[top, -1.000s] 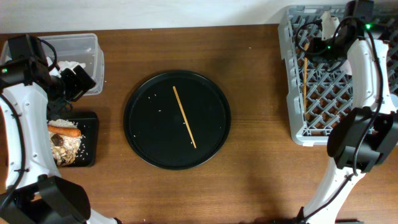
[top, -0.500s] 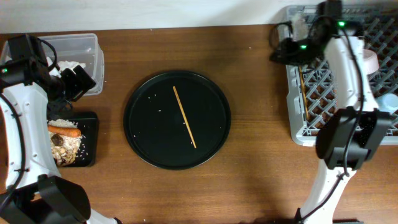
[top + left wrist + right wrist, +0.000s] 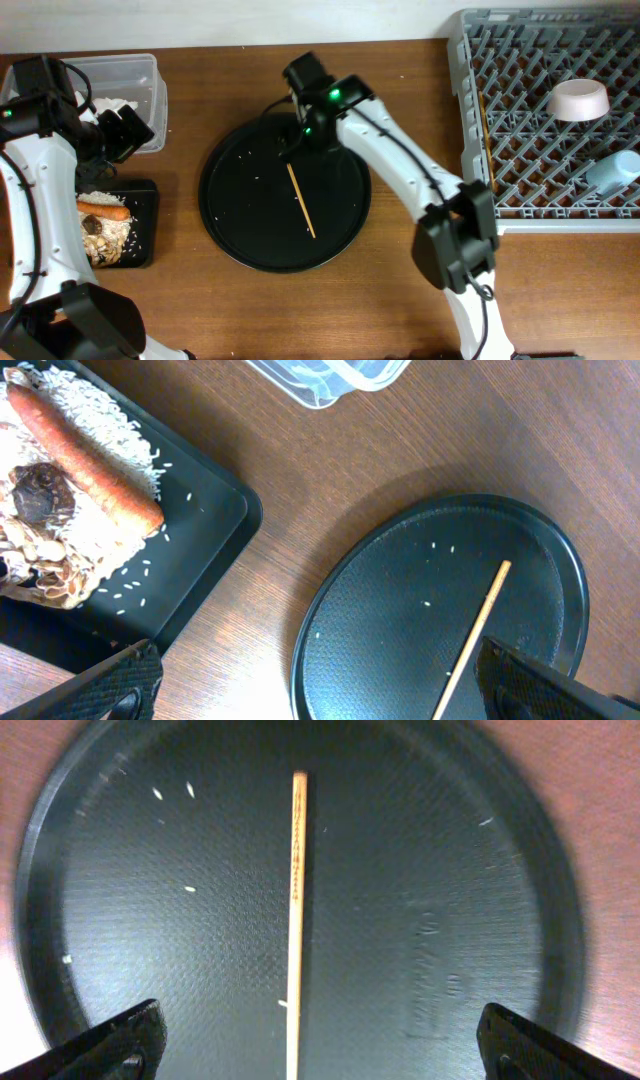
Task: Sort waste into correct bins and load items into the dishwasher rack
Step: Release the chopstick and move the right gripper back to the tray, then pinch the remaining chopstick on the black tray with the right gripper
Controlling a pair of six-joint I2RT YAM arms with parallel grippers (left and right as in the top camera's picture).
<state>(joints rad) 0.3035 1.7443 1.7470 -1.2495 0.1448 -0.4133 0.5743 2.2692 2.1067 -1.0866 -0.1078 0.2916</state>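
So, flat black tray [image 3: 146, 195]: nearest thing on the left, sitting on the desk [image 3: 250, 310]. It's got a pile of rice [image 3: 95, 420] in it, with a carrot [image 3: 85, 460] lying across the top and a dark lump [image 3: 35, 495] tucked beside the carrot. A few grains are scattered on the bare part of the tray.
Round black tray [image 3: 240, 225]: middle of the desk, well apart from the flat one. Just a few stray grains on it and one chopstick [image 3: 300, 200].
Chopstick: flat on the round tray, slanting from far-left to near-right.
Left gripper [image 3: 325, 685]: fingers spread wide with nothing in them. It hangs over the spot between the flat black tray and the clear box [image 3: 155, 85].
Right gripper [image 3: 320, 1045]: wide open too and holding nothing. The arm is stretched across to the round tray, with the gripper above the far end of the chopstick, which runs straight up the middle of the wrist view.
Clear box: far left corner, just beyond the flat tray, with white tissue [image 3: 110, 104] inside.
Rack [image 3: 540, 150]: far right, big grey grid.
Second chopstick [image 3: 487, 130]: lying along the rack's left side.
Dish [image 3: 578, 98]: sitting in the rack toward the back.
Blue cup [image 3: 612, 172]: at the rack's right edge, nearer than the dish, and it looks tipped over.
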